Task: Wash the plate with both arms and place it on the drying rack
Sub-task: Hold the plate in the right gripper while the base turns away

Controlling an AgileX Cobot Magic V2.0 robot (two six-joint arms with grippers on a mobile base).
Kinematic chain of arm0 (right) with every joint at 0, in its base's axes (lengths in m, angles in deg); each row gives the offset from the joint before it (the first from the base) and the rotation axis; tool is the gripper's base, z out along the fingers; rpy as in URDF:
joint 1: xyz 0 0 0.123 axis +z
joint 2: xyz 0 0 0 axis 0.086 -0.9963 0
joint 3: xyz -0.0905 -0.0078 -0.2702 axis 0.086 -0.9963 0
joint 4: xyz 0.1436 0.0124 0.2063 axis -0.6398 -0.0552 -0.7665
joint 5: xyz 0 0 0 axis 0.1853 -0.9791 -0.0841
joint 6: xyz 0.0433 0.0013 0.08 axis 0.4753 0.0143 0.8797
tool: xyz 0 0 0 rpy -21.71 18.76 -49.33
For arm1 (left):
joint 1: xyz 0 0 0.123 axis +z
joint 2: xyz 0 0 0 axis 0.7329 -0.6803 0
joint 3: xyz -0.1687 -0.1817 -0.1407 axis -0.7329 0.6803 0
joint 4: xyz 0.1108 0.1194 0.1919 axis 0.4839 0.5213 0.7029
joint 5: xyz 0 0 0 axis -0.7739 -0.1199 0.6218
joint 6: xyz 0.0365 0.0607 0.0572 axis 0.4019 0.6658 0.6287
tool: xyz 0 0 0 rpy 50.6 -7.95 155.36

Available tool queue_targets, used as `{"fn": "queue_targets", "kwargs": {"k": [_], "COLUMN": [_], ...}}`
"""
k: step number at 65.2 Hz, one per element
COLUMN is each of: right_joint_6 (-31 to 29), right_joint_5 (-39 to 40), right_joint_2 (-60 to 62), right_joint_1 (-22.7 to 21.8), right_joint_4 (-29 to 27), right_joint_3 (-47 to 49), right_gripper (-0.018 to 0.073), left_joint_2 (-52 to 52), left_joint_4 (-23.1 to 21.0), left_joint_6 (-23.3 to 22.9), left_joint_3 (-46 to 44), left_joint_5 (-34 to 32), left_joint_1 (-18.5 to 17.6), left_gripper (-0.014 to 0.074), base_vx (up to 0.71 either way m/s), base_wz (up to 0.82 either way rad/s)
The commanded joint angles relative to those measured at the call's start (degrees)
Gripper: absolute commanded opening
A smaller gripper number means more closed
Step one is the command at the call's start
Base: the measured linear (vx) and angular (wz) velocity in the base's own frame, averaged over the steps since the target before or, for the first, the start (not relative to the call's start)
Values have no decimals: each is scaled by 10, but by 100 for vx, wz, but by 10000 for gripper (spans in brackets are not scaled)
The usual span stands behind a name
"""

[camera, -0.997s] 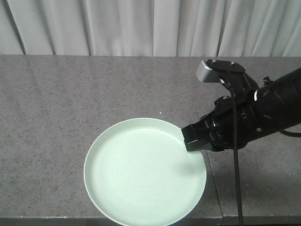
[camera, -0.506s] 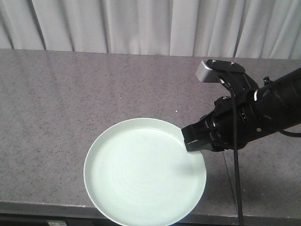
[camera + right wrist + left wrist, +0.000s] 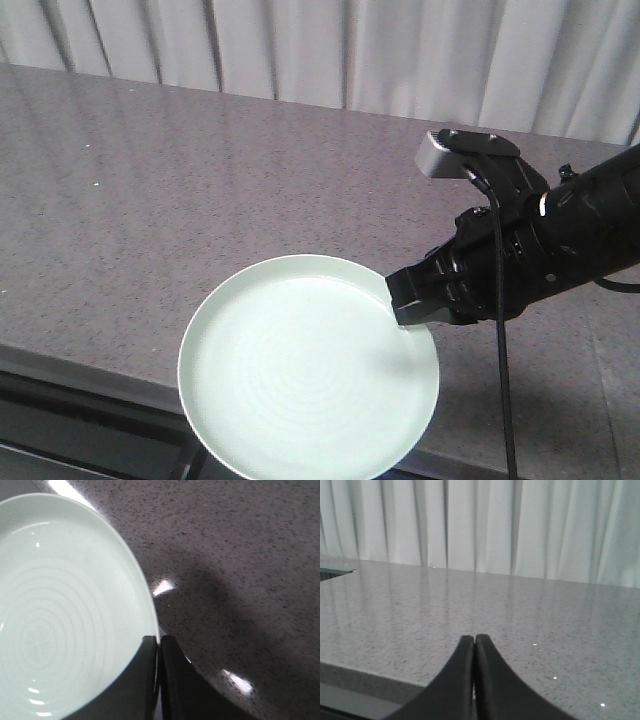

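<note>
The right gripper is clamping narrowly on the rim of the plate, which is extending ahead of its fingertips above the counter. The left gripper is hovering over the counter, jaws pressed together, holding nothing.

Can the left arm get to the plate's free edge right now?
Probably yes: the right gripper clamps the plate only at its right rim, so its left rim is bare. But the left gripper is shut, and its camera shows only countertop, not the plate.
</note>
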Motion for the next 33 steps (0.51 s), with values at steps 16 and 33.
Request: {"fn": "queue_targets", "kwargs": {"k": [16, 33], "right_joint_6": [-4, -4], "right_joint_5": [16, 16], "right_joint_2": [18, 18], "right_joint_1": [0, 0], "right_joint_4": [-19, -19], "right_joint_3": [14, 14], "right_gripper": [-8, -8], "left_joint_2": [8, 8], "left_joint_4": [-6, -6], "left_joint_6": [0, 0], "left_joint_3": [-12, -12], "left_joint_5": [-42, -42], "left_joint_1": [-4, -4], "left_gripper": [-6, -6], "base_vx": [-3, -3], "base_wz": [44, 44]}}
